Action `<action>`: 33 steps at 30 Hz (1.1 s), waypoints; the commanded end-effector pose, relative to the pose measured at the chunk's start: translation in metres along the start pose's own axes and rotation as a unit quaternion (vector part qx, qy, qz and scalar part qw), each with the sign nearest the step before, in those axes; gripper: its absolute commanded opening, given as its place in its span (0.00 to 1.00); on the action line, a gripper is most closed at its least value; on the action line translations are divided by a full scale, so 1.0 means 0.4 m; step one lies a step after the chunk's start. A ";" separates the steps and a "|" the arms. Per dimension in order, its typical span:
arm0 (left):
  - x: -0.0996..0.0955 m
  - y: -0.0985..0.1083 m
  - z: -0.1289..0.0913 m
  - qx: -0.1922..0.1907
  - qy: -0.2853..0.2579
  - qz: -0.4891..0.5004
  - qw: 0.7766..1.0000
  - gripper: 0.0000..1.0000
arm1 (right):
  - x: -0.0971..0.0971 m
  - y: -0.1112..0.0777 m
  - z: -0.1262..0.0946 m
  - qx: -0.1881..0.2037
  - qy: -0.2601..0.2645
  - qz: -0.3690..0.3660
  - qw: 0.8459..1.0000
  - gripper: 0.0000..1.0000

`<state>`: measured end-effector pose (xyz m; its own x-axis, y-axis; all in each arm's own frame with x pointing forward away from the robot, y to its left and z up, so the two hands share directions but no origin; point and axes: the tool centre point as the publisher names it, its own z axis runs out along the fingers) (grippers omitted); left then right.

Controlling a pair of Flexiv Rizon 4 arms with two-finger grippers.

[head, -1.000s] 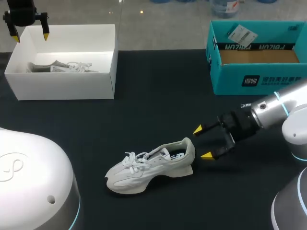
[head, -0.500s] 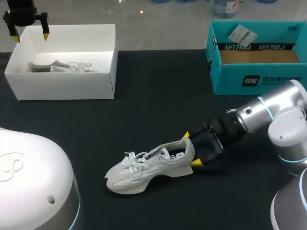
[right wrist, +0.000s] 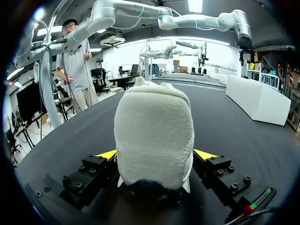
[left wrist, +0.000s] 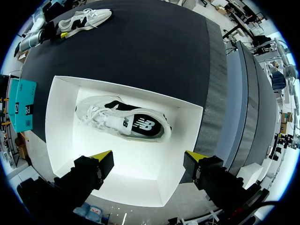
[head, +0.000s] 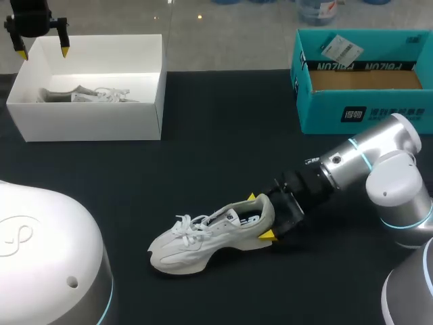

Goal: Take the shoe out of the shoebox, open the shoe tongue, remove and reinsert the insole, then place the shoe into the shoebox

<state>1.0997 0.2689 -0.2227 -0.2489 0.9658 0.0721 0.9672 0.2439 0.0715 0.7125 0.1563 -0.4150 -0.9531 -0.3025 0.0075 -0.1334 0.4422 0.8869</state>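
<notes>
Desk [head: 223,122] carries the white shoebox [head: 95,122] at its far left with my left jaws spread above it, and the shoe [head: 203,240] stands on its sole near me, heel between my spread right jaws. I judge it light, soft-topped and firmer at the heel, so I'd pinch there. Its insole is partly visible, and I can't tell whether the tips touch.

I see a big table [head: 223,128] with a black top. It looks flat and dull. Along one side of it runs a grey strip [left wrist: 216,70].
</notes>
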 end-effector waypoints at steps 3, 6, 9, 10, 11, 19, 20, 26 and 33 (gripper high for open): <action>0.001 0.000 -0.001 0.000 0.001 0.001 1.000 1.00 | -0.012 -0.031 0.030 0.006 -0.007 0.012 1.000 0.99; 0.001 0.000 -0.001 0.000 0.001 0.001 1.000 1.00 | -0.007 -0.042 0.029 0.014 -0.016 0.021 1.000 0.22; 0.001 0.000 -0.001 0.000 0.001 0.001 1.000 1.00 | -0.002 -0.046 0.021 0.018 -0.025 0.028 0.999 0.00; 0.001 0.000 -0.001 0.000 0.001 0.001 1.000 1.00 | -0.001 -0.046 0.019 0.021 -0.028 0.030 0.999 0.00; 0.001 0.000 -0.001 0.000 0.001 0.001 1.000 1.00 | 0.001 -0.047 0.016 0.025 -0.032 0.032 0.999 0.00; 0.001 0.000 -0.001 0.000 0.001 0.001 1.000 1.00 | 0.010 -0.045 -0.014 0.036 -0.101 0.057 0.993 0.00; 0.001 0.000 -0.001 0.000 0.001 0.001 1.000 1.00 | 0.011 -0.046 -0.016 0.039 -0.110 0.060 0.991 0.00; 0.001 0.000 -0.001 0.000 0.001 0.001 1.000 1.00 | 0.012 -0.041 -0.022 0.042 -0.129 0.066 0.989 0.00; 0.001 0.000 -0.001 0.000 0.001 0.001 1.000 1.00 | 0.012 -0.047 -0.044 0.040 -0.151 0.071 0.985 0.00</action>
<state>1.0997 0.2688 -0.2227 -0.2488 0.9659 0.0721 0.9672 0.2438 0.0715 0.7186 0.1356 -0.4245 -1.0000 0.0058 -0.0059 -0.0019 0.5367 0.8438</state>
